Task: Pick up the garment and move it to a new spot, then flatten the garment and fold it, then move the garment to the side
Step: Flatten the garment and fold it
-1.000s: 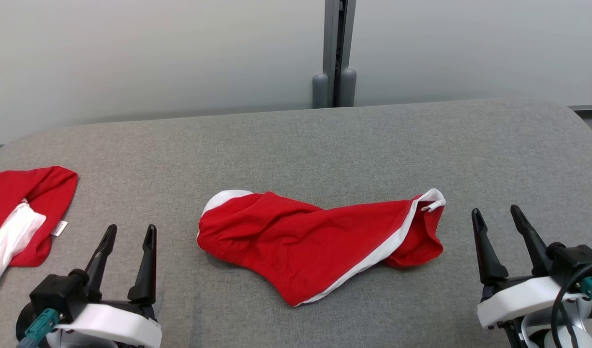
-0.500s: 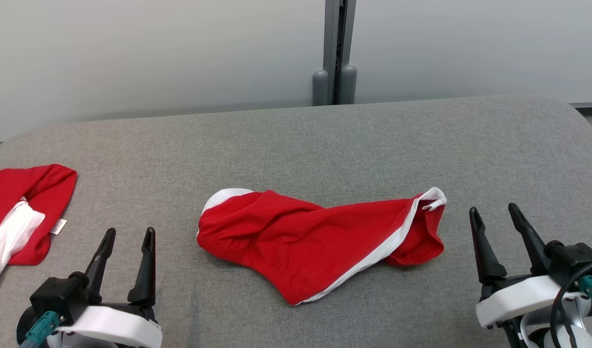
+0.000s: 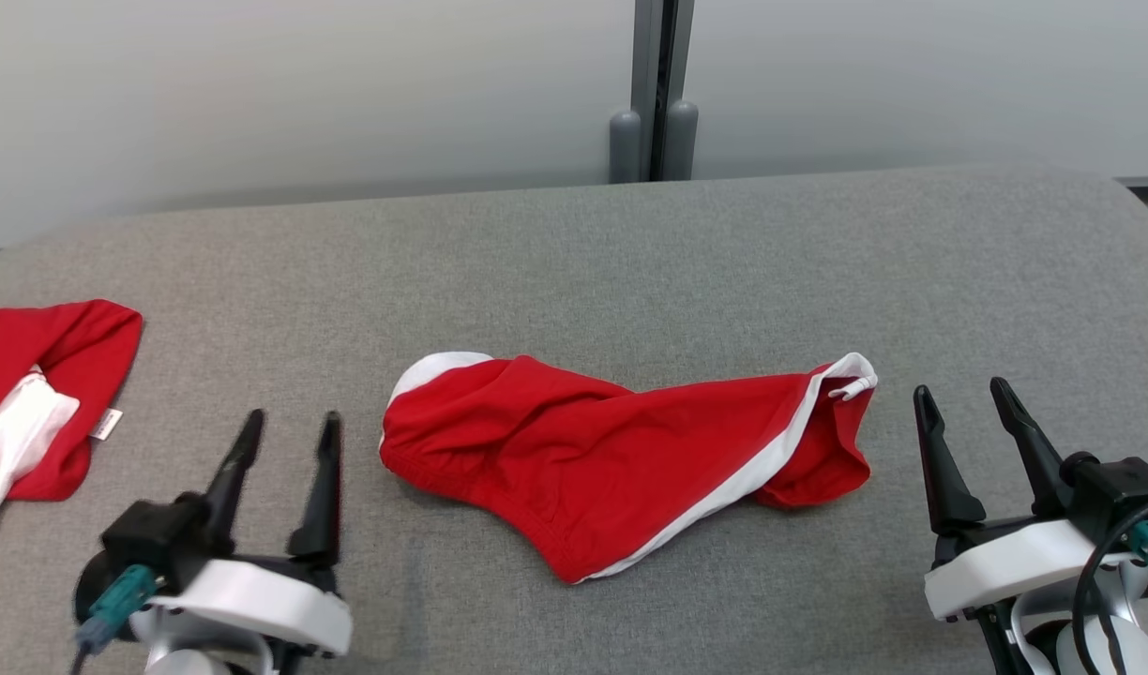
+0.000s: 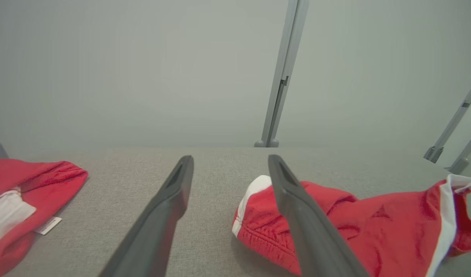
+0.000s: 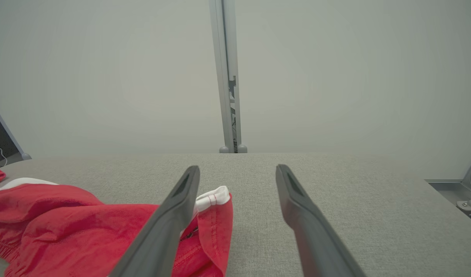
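Garment (image 3: pixel 621 469) crumpled on the table (image 3: pixel 574 262), underside hidden; another red cloth (image 3: pixel 58 375) is cut off at left. Left gripper (image 3: pixel 293 422), right gripper (image 3: pixel 960 392): jaws apart, empty.

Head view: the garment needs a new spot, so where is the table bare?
Bare: the wide far strip of the grey table behind the garment; also the gap between it and the second red garment at the left edge. Crowded: the near corners, with the left gripper and right gripper.

Garment (image 3: pixel 621 459) mid-table (image 3: pixel 574 253); second garment (image 3: pixel 39 394) far left.
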`<state>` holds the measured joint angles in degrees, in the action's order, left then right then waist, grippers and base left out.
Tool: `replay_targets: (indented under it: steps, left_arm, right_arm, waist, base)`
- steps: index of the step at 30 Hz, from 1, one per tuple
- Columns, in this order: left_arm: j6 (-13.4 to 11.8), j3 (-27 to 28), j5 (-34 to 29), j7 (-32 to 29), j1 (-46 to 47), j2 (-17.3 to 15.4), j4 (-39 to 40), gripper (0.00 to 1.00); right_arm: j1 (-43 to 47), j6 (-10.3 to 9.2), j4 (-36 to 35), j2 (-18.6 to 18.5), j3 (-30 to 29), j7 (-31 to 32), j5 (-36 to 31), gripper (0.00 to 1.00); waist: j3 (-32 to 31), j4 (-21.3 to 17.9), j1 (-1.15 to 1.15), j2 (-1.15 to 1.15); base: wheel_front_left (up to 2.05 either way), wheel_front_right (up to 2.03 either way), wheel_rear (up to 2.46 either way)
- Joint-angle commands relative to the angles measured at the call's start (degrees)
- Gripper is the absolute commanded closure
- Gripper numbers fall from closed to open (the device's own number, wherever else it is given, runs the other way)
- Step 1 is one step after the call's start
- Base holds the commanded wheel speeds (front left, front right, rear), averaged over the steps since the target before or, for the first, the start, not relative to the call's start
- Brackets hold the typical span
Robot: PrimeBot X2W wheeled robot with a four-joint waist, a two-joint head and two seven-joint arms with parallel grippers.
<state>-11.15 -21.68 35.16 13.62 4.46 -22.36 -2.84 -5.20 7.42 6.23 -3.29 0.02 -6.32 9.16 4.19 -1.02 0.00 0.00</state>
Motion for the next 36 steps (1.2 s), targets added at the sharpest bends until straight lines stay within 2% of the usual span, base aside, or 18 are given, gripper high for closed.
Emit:
replay_targets:
  steps: [1, 4, 8, 13, 21, 28, 29, 30, 36]
  left_arm:
    - [0.2, -0.4, -0.4, -0.3, 1.1, 0.3, 0.2, 0.00]
    - [2.0, -3.7, 0.2, -3.8, 2.6, 1.6, 0.2, 0.00]
    - [5.7, -9.9, 3.2, -11.0, 3.7, 5.2, -0.6, 0.00]
    - [8.2, -13.8, 6.5, -16.7, 3.4, 7.9, -2.6, 0.00]
    - [7.4, -14.4, 8.0, -18.3, 2.4, 9.3, -7.8, 0.00]
    - [9.2, -14.5, 7.8, -16.5, 4.5, 9.5, -8.8, 0.00]
    - [9.5, -14.3, 7.6, -15.9, 4.9, 9.4, -8.4, 0.72]
    - [9.8, -14.4, 7.5, -15.7, 5.0, 9.1, -8.1, 1.00]
    - [10.1, -15.0, 5.2, -15.9, 6.3, 6.7, -2.1, 1.00]
  right_arm:
    - [-0.6, 0.13, -0.3, -0.1, -0.3, -0.1, 0.0, 0.00]
    - [-1.3, 0.13, -0.2, 0.0, 0.1, -0.4, -0.2, 0.00]
    - [-2.4, 0.13, 0.4, 0.1, 1.3, -0.9, -0.2, 0.00]
    - [-3.5, 0.13, 1.1, 0.2, 1.6, -1.6, -0.4, 0.00]
    - [-4.9, 0.13, 1.7, 0.2, 1.7, -2.7, -0.2, 0.00]
    - [-5.8, 0.13, 2.4, 0.3, 1.6, -3.1, 0.0, 0.00]
    - [-5.9, 0.13, 2.5, 0.3, 1.6, -3.1, 0.1, 0.00]
    - [-6.0, 0.13, 2.6, 0.3, 1.6, -3.2, 0.3, 0.00]
    - [-5.9, 0.13, 2.7, 0.3, 1.1, -3.4, 0.4, 0.00]
  waist:
    - [0.6, 0.0, 0.00, 0.00]
    - [2.0, -0.4, 0.00, 0.00]
    - [4.5, -1.6, 0.00, 0.00]
    - [6.8, -2.8, 0.00, 0.00]
    - [9.5, -4.1, 0.00, 0.00]
    - [10.6, -4.0, 0.00, 0.00]
    - [10.6, -4.0, 0.00, 0.00]
    - [10.7, -4.0, 0.00, 0.00]
    - [10.3, -3.1, 0.00, 0.00]
  base:
    - [0.00, 0.00, 0.00]
    - [0.00, 0.00, 0.00]
    - [0.00, 0.00, 0.00]
    - [0.00, 0.00, 0.00]
    - [0.00, 0.00, 0.00]
    - [0.00, 0.00, 0.00]
    - [0.00, 0.00, 0.00]
    - [0.00, 0.00, 0.00]
    - [0.00, 0.00, 0.00]
